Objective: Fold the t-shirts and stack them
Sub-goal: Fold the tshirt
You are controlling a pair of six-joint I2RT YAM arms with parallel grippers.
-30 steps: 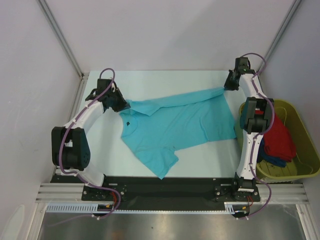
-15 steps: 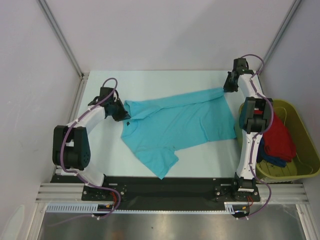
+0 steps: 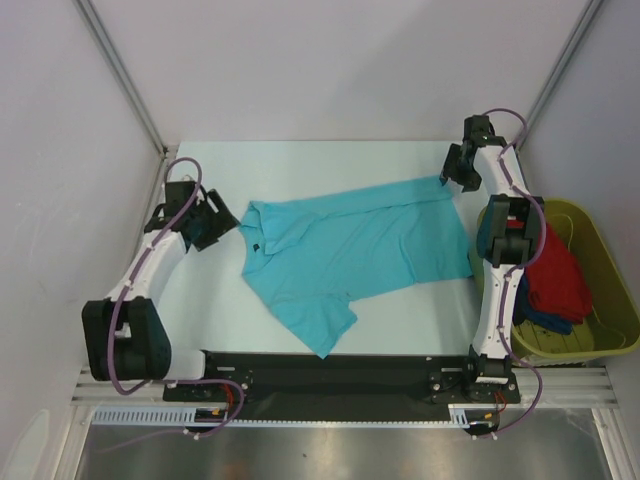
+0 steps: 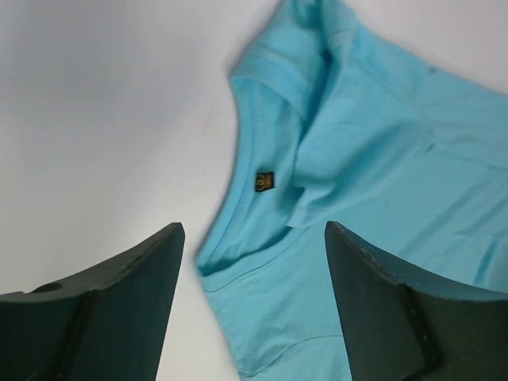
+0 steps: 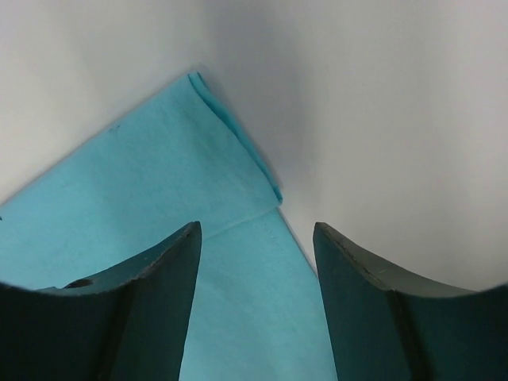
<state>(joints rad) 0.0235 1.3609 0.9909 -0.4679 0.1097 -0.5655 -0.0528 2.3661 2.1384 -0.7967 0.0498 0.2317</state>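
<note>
A turquoise t-shirt (image 3: 350, 250) lies spread on the white table, collar to the left, folded along its far edge. My left gripper (image 3: 225, 222) stands open just left of the collar, off the cloth. In the left wrist view the collar and its small dark label (image 4: 266, 182) lie beyond the open gripper (image 4: 254, 230). My right gripper (image 3: 452, 178) hovers open over the shirt's far right corner. In the right wrist view that folded corner (image 5: 238, 151) lies flat ahead of the open gripper (image 5: 255, 228), and nothing is held. Red (image 3: 555, 280) and dark blue (image 3: 540, 320) t-shirts lie in the tub.
An olive-green plastic tub (image 3: 612, 280) stands at the right edge of the table beside the right arm. White walls and metal posts close off the back and sides. A black rail runs along the near edge.
Both grippers have opened and let go of the turquoise t-shirt, which has settled flat. The left arm has drawn back to the left, away from the collar. The right gripper has barely moved.
</note>
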